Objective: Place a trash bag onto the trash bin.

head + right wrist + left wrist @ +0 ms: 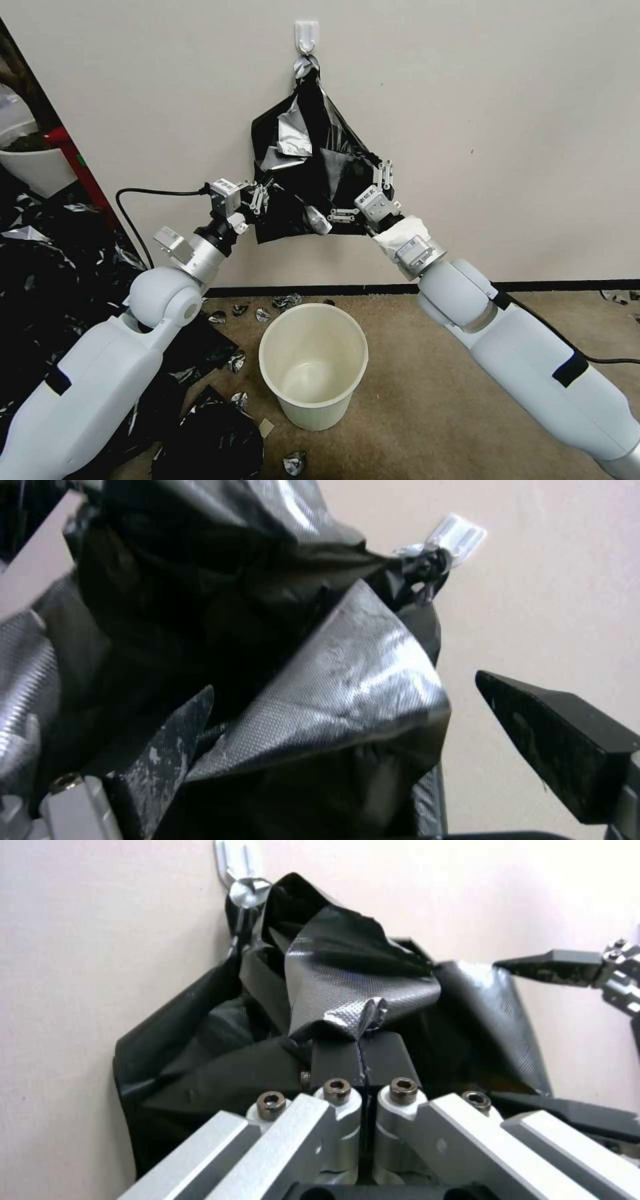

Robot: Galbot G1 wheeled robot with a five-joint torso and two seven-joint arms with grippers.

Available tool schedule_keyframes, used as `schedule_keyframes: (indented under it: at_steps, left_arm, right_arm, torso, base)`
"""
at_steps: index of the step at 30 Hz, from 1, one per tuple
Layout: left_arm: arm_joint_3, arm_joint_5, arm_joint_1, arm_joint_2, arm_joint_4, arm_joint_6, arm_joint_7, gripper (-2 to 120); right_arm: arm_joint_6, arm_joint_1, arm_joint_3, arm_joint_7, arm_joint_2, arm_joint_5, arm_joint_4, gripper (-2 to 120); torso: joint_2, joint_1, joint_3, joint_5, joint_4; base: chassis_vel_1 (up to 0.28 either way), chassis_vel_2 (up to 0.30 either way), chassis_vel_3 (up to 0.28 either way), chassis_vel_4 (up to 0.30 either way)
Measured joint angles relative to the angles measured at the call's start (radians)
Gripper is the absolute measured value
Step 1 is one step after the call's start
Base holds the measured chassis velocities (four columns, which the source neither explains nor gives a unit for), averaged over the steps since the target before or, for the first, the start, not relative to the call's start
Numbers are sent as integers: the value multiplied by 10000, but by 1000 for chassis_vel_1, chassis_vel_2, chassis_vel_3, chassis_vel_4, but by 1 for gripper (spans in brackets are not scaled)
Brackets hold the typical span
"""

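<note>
A bundle of black bags (333, 170) hangs from a white wall hook (306, 35) by grey tape. My left gripper (260, 197) is at its lower left edge, shut on a fold of the front sheet, the glossy trash bag (353, 985); the closed fingertips (340, 1055) pinch the plastic. My right gripper (358, 191) is at the lower right edge, open, its fingers straddling a silvery fold of plastic (347, 680) without closing. The cream-white trash bin (313, 407) stands upright on the carpet below, between both arms, with no bag on it.
A big heap of black plastic scraps (60, 267) covers the floor at left, beside a white plant pot (37, 167) and a red post (80, 170). Small scraps (287, 301) lie along the baseboard behind the bin. Bare carpet lies to the right.
</note>
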Motion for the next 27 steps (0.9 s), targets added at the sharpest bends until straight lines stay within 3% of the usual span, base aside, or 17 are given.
schedule_keyframes:
  at_steps: [4,8,12,16,19,27]
  left_arm:
    - [-51,0,61,-9,-50,9,6,0]
    - [-147,-1,199,-15,-99,17,12,0]
    - [-204,-4,261,-7,-138,25,20,0]
    - [-319,-18,343,10,-198,44,24,0]
    - [-349,-21,362,12,-203,47,25,0]
    - [-384,-31,401,-32,-162,50,30,0]
  right_arm:
    - [-103,139,93,-498,-53,-28,-67,93]
    - [-30,438,27,-809,-26,-25,-259,75]
    - [65,684,-33,-961,4,-30,-388,65]
    - [105,1089,-197,-1327,18,-31,-604,45]
    - [60,1152,-265,-1435,11,-39,-631,39]
    - [-39,1174,-322,-1525,41,-141,-819,6]
  torso:
    - [0,0,0,-1,0]
    - [0,0,0,-1,0]
    - [0,0,0,-1,0]
    - [0,0,0,-2,1]
    - [0,0,0,-2,0]
    - [0,1,0,-1,1]
  base:
    - [0,0,0,0]
    - [0,0,0,0]
    - [0,0,0,0]
    - [0,0,0,0]
    - [0,0,0,0]
    - [0,0,0,0]
